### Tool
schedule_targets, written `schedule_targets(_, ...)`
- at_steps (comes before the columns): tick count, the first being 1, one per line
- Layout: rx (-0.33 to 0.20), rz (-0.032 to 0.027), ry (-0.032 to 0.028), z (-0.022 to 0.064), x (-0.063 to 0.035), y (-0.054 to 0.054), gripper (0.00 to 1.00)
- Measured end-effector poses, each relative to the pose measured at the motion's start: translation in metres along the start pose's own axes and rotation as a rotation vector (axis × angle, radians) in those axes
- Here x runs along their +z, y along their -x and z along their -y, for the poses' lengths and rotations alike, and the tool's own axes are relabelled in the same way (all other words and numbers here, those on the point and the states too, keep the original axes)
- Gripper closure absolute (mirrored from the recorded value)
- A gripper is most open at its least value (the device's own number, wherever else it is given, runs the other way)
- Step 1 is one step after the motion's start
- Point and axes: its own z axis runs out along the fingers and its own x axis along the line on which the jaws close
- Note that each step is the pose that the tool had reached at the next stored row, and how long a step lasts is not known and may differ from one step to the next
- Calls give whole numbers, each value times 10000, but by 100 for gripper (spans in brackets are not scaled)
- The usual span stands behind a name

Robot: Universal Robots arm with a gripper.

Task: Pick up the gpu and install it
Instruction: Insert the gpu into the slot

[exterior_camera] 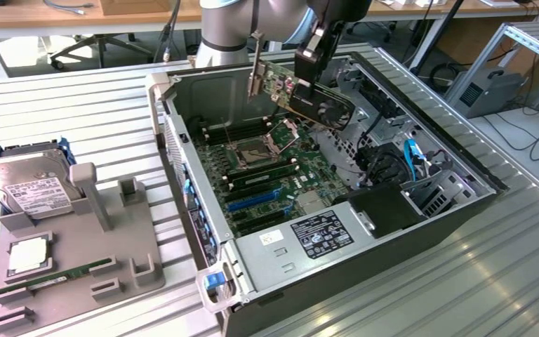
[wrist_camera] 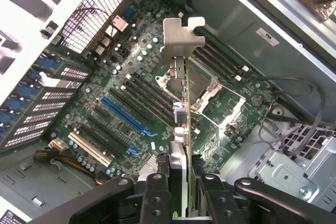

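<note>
The gpu [exterior_camera: 297, 91], a card with a green board, a black cooler and a silvery bracket at one end, hangs in the air above the open computer case [exterior_camera: 279, 281]. My gripper [exterior_camera: 314, 53] is shut on its upper edge. In the wrist view the gpu [wrist_camera: 181, 108] runs edge-on away from my gripper [wrist_camera: 181, 192], its metal bracket [wrist_camera: 178, 38] at the far end, held between the black fingers [wrist_camera: 157, 192]. Below it lies the motherboard [wrist_camera: 131, 77] with a long blue slot [wrist_camera: 123, 116] and a white slot [wrist_camera: 89, 148]. The card is well clear of the board.
The case lies on its side with its power supply [exterior_camera: 316, 235] near the front and drive cage [exterior_camera: 438, 189] at the exterior view's right. A grey holder [exterior_camera: 73, 260] at the exterior view's left carries a hard drive [exterior_camera: 26, 182], a CPU [exterior_camera: 28, 256] and a green RAM stick [exterior_camera: 54, 276].
</note>
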Motion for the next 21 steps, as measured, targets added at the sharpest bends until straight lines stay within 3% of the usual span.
schedule_targets(21,-790,-31,16,0,0,0,73)
